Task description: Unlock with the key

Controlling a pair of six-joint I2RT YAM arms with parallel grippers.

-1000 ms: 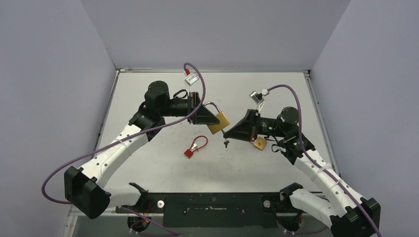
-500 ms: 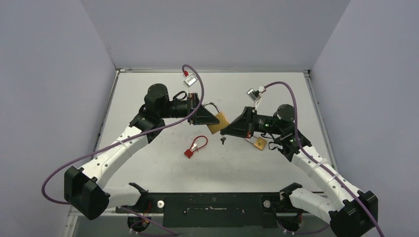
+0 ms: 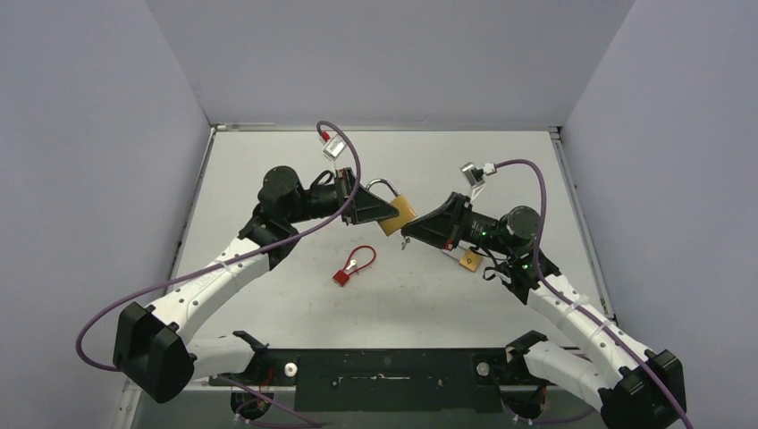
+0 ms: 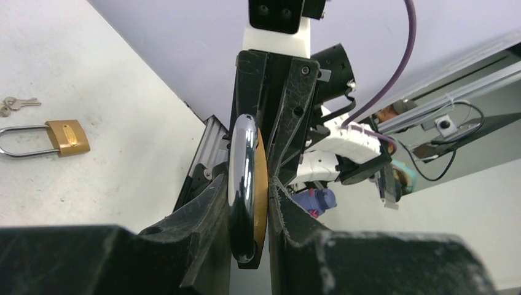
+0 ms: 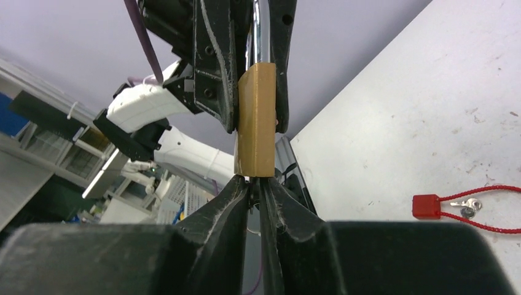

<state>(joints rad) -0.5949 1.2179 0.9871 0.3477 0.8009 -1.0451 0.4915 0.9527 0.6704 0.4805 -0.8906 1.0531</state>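
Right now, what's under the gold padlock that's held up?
The right gripper sits right beneath the padlock, fingertips at its bottom face. They cover the keyhole, but a small key there can be seen.

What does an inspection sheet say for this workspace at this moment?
Surface: pale table, scuffed.
Job's things: brass padlock held off the table; key at its base, hardly visible.
Clutter: second padlock; red cable padlock.
Grippers: left gripper clamps the padlock; right gripper nearly shut at its base, seemingly on the key.
Cables: purple cables, one looping over each arm.
Surroundings: plain grey walls; shelving and equipment beyond.
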